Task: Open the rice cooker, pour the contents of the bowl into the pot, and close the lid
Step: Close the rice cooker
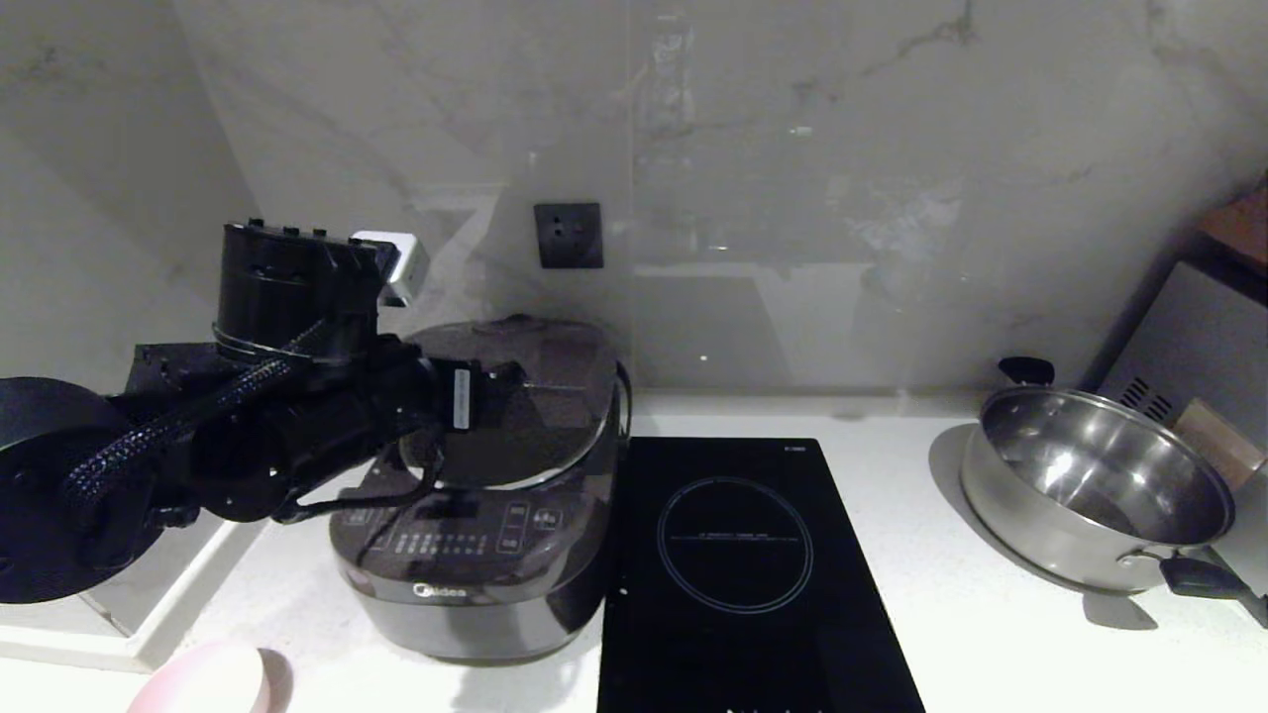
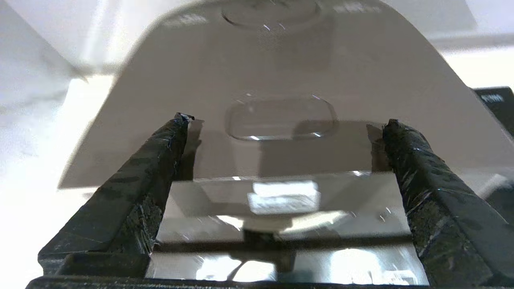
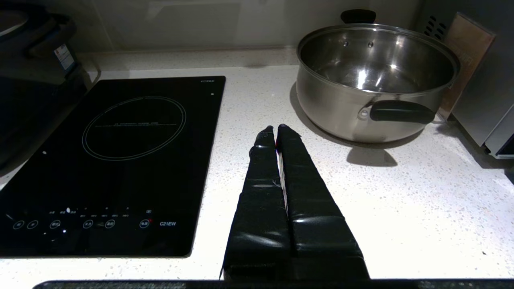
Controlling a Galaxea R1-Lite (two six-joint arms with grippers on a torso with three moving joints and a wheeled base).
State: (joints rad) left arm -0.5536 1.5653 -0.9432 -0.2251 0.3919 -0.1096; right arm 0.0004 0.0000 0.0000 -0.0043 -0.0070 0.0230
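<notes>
A white speckled counter (image 1: 951, 614) meets a marble wall (image 1: 792, 149) (one dark socket (image 1: 568, 236)). The rice cooker (image 1: 485, 555), lid (image 2: 281, 72) down, stands beside the black hob (image 1: 738, 574). The left gripper (image 2: 283, 124) hovers over it, spread wide; the right gripper (image 3: 276, 130) is pressed closed.

Dark grey-brown rice cooker (image 1: 495, 515), pale pink bowl (image 1: 203, 683), glossy black cooktop (image 1: 738, 574) with a thin white ring, shiny steel pan (image 1: 1095, 495) with black handles, white speckled counter (image 1: 991, 634), grey-veined marble wall (image 1: 792, 178).
</notes>
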